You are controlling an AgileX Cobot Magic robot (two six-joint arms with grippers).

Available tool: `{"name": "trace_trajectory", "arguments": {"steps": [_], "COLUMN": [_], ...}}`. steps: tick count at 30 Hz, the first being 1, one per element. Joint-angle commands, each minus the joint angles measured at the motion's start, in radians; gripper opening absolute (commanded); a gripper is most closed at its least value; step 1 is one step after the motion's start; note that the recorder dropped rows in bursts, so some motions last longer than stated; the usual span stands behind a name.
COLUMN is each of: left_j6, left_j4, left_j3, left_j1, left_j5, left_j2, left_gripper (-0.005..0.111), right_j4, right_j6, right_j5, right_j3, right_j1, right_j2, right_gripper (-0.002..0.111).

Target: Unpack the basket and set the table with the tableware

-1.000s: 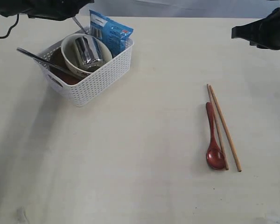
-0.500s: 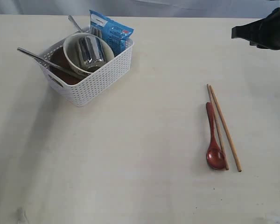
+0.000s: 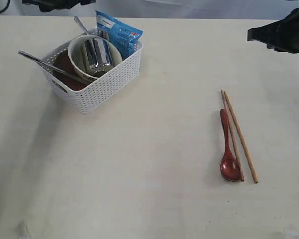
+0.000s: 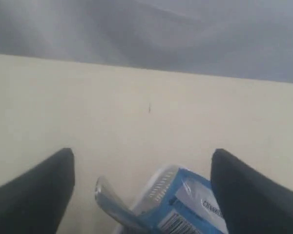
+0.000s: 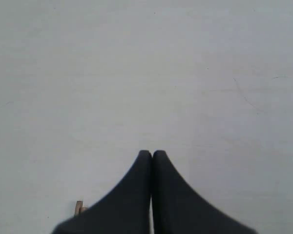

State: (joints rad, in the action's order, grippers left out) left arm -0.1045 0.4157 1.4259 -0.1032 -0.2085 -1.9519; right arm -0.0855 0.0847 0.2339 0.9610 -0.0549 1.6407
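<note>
Left claw (image 3: 57, 4) shows in the exterior view only as a dark part at the far edge, just behind the basket (image 3: 97, 84). The basket stands at the far left of the table (image 3: 154, 199). It holds a cream bowl (image 3: 75, 62) with a shiny cup (image 3: 95, 54) lying in it, a brown plate (image 3: 70, 82) beside or under the bowl, and a blue packet (image 3: 117, 32). One steel handle (image 3: 80, 23) sticks out over the far rim, toward this claw. The other steel piece (image 3: 40, 60) lies across the left corner. On the right the spoon (image 3: 228, 149) and chopsticks (image 3: 239, 134) lie side by side, touching, with long axes running toward the near edge. The right claw (image 3: 279, 35) hovers well apart from the basket, so I judge the left arm is the nearer one.

Left wrist view: the fingers (image 4: 34, 195) stand wide apart and grip nothing. The steel handle (image 4: 112, 204) and packet (image 4: 195, 207) lie beneath, between them.

Right wrist view: the fingers (image 5: 136, 195) are pressed together, empty, above bare table. Two chopstick ends peek out beside them.
</note>
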Motion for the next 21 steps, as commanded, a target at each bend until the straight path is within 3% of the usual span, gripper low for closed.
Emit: {"name": "trace_trajectory", "arguments": {"steps": [1, 4, 11, 13, 14, 16, 21], "left_j6": [0.004, 0.004, 0.006, 0.006, 0.006, 0.006, 0.006], "left_j4": [0.015, 0.017, 0.019, 0.019, 0.019, 0.019, 0.019], "left_j3": [0.0, 0.0, 0.0, 0.0, 0.0, 0.0, 0.0], "left_j1": [0.001, 0.001, 0.001, 0.001, 0.001, 0.001, 0.001], "left_j5": [0.001, 0.016, 0.057, 0.065, 0.07, 0.07, 0.092], "left_j2": [-0.042, -0.085, -0.109, -0.109, -0.109, -0.109, -0.106], "left_gripper": [0.061, 0.047, 0.044, 0.033, 0.017, 0.0, 0.0], "right_j4": [0.003, 0.003, 0.003, 0.003, 0.003, 0.003, 0.003], "right_j6": [0.005, 0.005, 0.005, 0.005, 0.005, 0.005, 0.01], "right_j5": [-0.016, -0.012, -0.012, -0.012, -0.012, -0.012, -0.012], "right_j3": [0.003, 0.003, 0.003, 0.003, 0.003, 0.003, 0.003], "right_j1": [0.002, 0.002, 0.002, 0.002, 0.002, 0.002, 0.002], "right_j2": [0.0, 0.0, 0.0, 0.0, 0.0, 0.0, 0.0], "right_gripper": [0.0, 0.0, 0.0, 0.0, 0.0, 0.0, 0.0]}}
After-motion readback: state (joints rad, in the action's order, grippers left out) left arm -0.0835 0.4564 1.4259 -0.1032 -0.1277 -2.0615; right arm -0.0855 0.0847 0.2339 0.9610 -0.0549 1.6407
